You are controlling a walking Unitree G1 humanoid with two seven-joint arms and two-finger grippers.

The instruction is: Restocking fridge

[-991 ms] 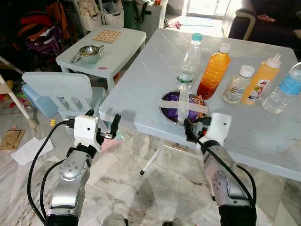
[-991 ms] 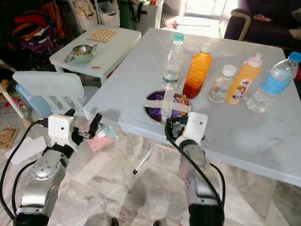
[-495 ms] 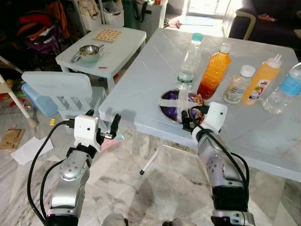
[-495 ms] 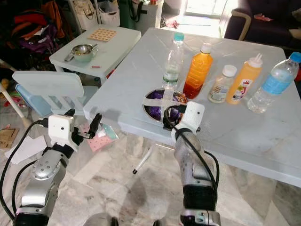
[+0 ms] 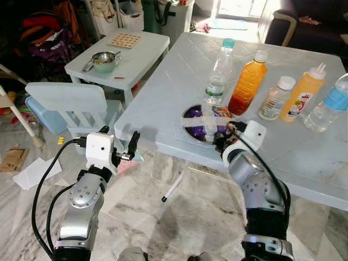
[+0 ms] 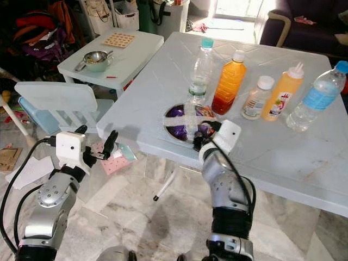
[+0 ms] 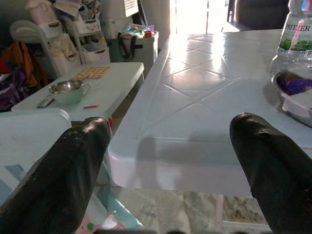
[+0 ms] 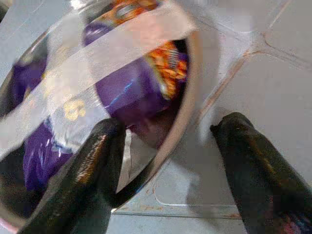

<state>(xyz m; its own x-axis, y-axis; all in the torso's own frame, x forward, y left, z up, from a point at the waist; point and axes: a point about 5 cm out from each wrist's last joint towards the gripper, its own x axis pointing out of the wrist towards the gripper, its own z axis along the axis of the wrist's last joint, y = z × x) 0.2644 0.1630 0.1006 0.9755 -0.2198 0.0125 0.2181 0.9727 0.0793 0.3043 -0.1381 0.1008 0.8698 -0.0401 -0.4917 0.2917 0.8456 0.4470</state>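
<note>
Taped bowl (image 5: 207,123): a shallow metal bowl of purple-wrapped snacks sealed with a cross of tape, sitting near the front edge of the pale table (image 5: 179,70).
Right gripper (image 8: 168,146): spread apart and straddling the bowl's rim, one finger inside over the wrappers, the other outside on the table; it grips nothing yet.
Risk at the rim: I judge that a pinch on the thin, sloped wall may slip, or tilt the bowl when lifted, and the tape may not hold the snacks in.
Risk at the edge: the bowl lies near the table's front edge, so a drag toward the robot could tip it to the floor.
Water bottle (image 5: 218,71): stands just behind the bowl; a jolt could topple it.
Orange drink bottle (image 5: 247,81): beside the water bottle, behind the bowl, equally exposed.
Small white-capped bottle (image 5: 275,98): further along the row, well clear of the bowl.
Left gripper (image 5: 124,144): fingers parted and empty, held just in front of the table's front corner, well away from the bowl.
</note>
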